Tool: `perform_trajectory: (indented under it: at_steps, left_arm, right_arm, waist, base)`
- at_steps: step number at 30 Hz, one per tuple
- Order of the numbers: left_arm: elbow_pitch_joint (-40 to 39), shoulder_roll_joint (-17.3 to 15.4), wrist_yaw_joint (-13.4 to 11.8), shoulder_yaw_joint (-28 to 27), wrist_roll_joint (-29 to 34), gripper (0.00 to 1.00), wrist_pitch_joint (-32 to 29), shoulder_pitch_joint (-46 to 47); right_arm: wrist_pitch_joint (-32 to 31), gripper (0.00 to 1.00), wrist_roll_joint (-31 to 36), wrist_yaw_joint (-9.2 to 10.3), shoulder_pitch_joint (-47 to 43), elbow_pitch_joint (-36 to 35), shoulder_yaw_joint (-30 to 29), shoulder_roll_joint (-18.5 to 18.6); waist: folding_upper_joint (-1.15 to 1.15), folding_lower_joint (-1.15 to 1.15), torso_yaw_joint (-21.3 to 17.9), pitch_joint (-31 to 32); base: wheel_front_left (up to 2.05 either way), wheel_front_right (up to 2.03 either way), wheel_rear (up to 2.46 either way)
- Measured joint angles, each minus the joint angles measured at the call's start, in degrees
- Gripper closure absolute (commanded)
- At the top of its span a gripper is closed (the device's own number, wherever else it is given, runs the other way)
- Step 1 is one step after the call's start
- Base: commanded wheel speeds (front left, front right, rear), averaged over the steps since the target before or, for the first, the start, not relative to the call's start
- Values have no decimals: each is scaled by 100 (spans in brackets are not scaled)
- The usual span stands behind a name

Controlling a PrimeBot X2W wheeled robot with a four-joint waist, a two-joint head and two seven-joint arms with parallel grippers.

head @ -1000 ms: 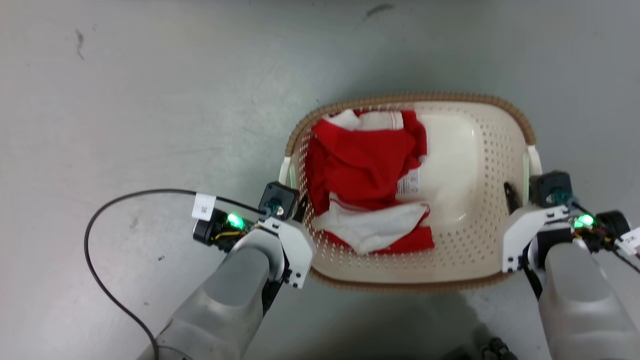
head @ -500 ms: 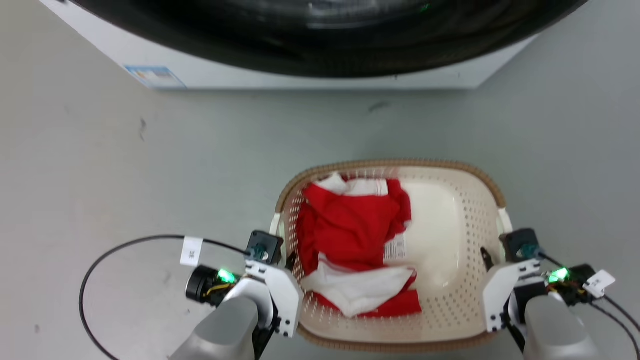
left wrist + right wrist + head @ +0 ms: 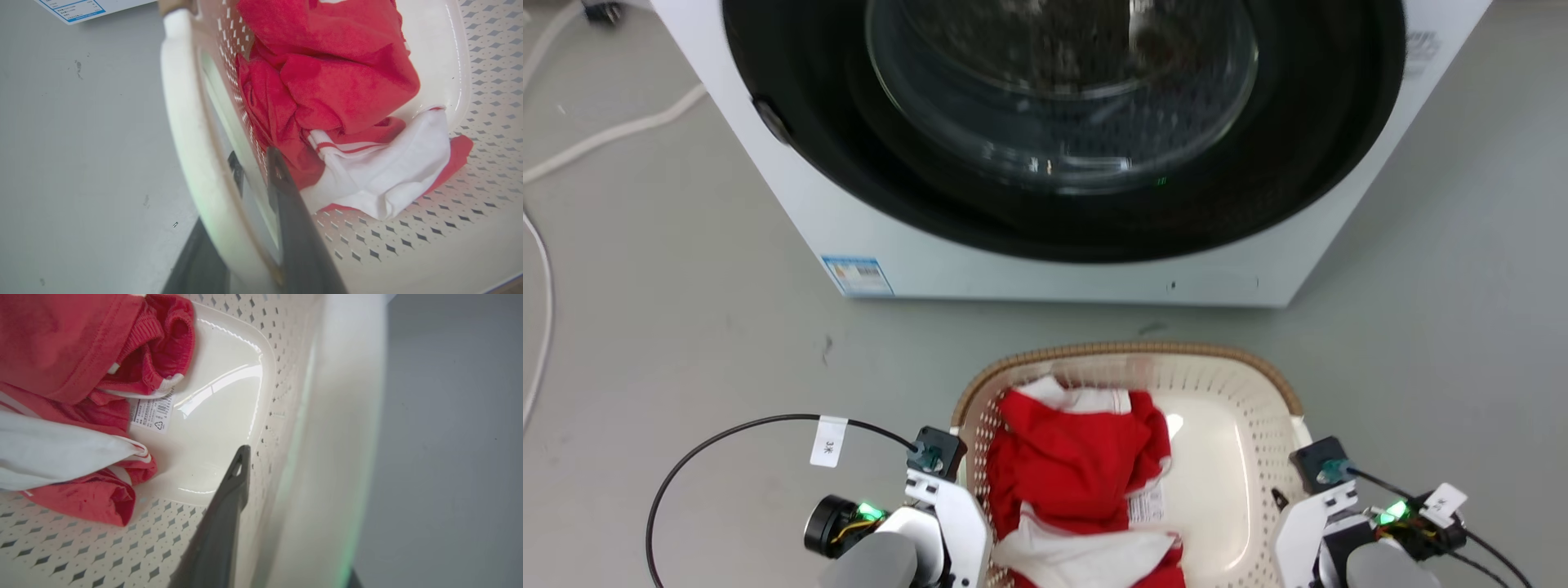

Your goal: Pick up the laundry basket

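Perforated cream laundry basket (image 3: 1127, 359), brown woven-look rim, held red-and-white clothes (image 3: 1078, 465); left hand (image 3: 253, 159) and right hand (image 3: 1293, 498) each pinched a side handle (image 3: 184, 122); washing machine (image 3: 1045, 273) stood at 12 o'clock.

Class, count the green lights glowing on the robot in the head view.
2. One light glows just left of the basket; the other light glows just right of it. More may be hidden behind the arms.

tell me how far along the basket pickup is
Done: left gripper and right gripper each clamp a side of the laundry basket. In hand: the two-armed hold, red clothes inside. Left: the rest of the lift; the basket is already off the floor.
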State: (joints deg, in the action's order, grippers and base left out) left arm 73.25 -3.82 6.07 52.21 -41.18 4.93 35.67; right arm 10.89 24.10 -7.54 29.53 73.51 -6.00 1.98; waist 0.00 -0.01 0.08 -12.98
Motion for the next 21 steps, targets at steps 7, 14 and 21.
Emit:
perform_trajectory:
  at_steps: [7,14,21]
  left_arm:
    - [20,-133,101,107,-87,100,-534,-83]
    - [14,-232,149,264,-151,100,-1149,-53]
    - [-300,-410,148,500,-354,100,-1818,66]
  right_arm:
    - [-633,100,-1118,4,-166,-11,1191,-18]
    - [-1216,100,-2006,5,-222,-24,2104,-22]
    - [-1761,100,-2772,15,-154,-75,2818,-10]
  waist:
    - [0,0,92,709]
    - [0,-1,147,1173]
    - [0,0,100,1340]
  base:
    - [0,0,0]
    - [0,0,0]
    - [0,0,0]
